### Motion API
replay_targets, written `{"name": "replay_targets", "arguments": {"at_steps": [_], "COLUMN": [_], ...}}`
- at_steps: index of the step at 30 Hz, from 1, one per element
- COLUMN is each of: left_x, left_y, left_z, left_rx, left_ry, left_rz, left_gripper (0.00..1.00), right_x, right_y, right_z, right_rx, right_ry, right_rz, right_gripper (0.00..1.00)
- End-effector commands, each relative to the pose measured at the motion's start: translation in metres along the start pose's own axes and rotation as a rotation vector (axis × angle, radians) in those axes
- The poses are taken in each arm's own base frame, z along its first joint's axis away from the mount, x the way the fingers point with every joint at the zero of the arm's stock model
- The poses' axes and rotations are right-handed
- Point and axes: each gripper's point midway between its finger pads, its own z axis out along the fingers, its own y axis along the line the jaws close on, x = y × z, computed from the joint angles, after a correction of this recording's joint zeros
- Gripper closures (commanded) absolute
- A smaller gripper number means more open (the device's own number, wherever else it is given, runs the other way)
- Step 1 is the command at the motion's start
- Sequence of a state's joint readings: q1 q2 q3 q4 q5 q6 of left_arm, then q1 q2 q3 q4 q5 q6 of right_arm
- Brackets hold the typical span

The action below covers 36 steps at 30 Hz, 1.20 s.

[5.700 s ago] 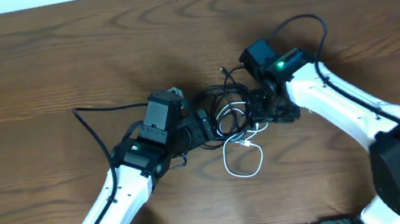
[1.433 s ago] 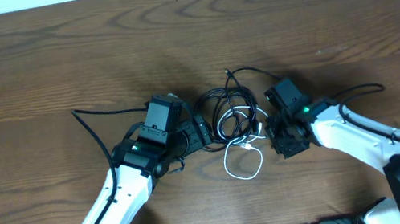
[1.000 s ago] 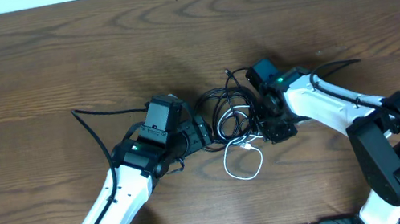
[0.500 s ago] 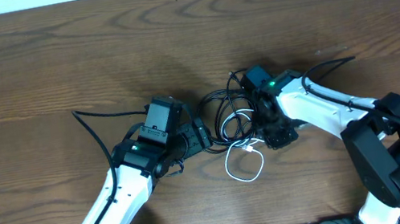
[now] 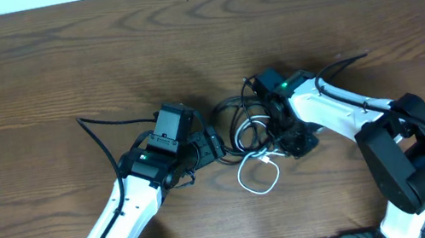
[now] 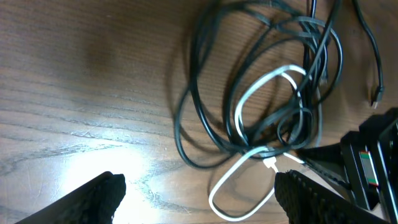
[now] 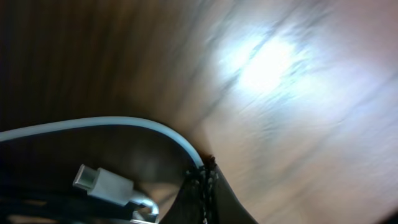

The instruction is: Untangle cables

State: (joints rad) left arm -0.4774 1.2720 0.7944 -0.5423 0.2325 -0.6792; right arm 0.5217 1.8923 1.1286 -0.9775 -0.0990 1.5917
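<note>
The cables lie tangled on the wooden table between my arms. Several black cords [image 5: 240, 119] loop in loose coils, and one white cord [image 5: 259, 178] threads through them and makes a loop toward the front. In the left wrist view the black cords [image 6: 205, 118] and the white cord [image 6: 249, 180] lie just ahead of my left gripper [image 6: 199, 202], which is open and empty. My right gripper [image 7: 202, 177] is shut on the white cord [image 7: 118, 124] near its white plug [image 7: 102, 183]. It sits at the tangle's right side in the overhead view [image 5: 290, 142].
The left arm's thick black wire [image 5: 99, 138] curves over the table to the left of the tangle. The right arm's wire [image 5: 342, 67] arcs behind its wrist. The right gripper's body shows at the right edge of the left wrist view [image 6: 373, 162].
My right arm moved down and toward the front at the tangle's right side and closed on the white cord. The left arm has barely moved.
</note>
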Motion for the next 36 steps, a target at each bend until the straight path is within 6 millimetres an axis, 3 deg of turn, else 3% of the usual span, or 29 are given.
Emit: {"name": "replay_targets", "arguments": {"at_steps": [1, 8, 18, 20, 22, 24, 26, 29, 32, 36], "left_x": [-0.004, -0.004, -0.004, -0.004, -0.004, -0.004, -0.004, -0.004, -0.004, -0.004], "left_y": [-0.001, -0.001, -0.001, -0.001, -0.001, -0.001, -0.001, -0.001, -0.001, -0.001], "left_z": [-0.001, -0.001, -0.001, -0.001, -0.001, -0.001, -0.001, -0.001, -0.001, -0.001], "left_rx": [-0.007, -0.007, -0.007, -0.007, -0.007, -0.007, -0.007, -0.007, -0.007, -0.007], "left_ry": [-0.013, -0.013, -0.014, -0.013, -0.013, -0.013, -0.013, -0.013, -0.013, -0.013], "left_rz": [0.015, 0.015, 0.014, 0.014, 0.014, 0.014, 0.014, 0.014, 0.014, 0.014], "left_gripper": [0.16, 0.16, 0.16, 0.16, 0.16, 0.16, 0.16, 0.16, 0.16, 0.16], "right_x": [-0.028, -0.031, -0.024, -0.028, -0.032, -0.034, -0.035, -0.036, -0.039, -0.032], "right_y": [0.002, 0.025, 0.048, 0.041, 0.027, 0.013, 0.006, -0.004, -0.006, 0.007], "right_z": [-0.027, -0.136, -0.258, -0.255, -0.238, -0.215, -0.191, -0.148, -0.111, -0.077], "right_rx": [-0.036, -0.31, -0.623, -0.599, -0.53, -0.44, -0.369, -0.266, -0.206, -0.224], "right_ry": [-0.133, -0.274, -0.51, -0.494, -0.431, -0.383, -0.345, -0.274, -0.229, -0.148], "right_rz": [-0.148, -0.422, -0.783, -0.741, -0.652, -0.597, -0.582, -0.493, -0.402, -0.382], "right_gripper": [0.99, 0.98, 0.99, 0.99, 0.98, 0.77, 0.65, 0.57, 0.51, 0.5]}}
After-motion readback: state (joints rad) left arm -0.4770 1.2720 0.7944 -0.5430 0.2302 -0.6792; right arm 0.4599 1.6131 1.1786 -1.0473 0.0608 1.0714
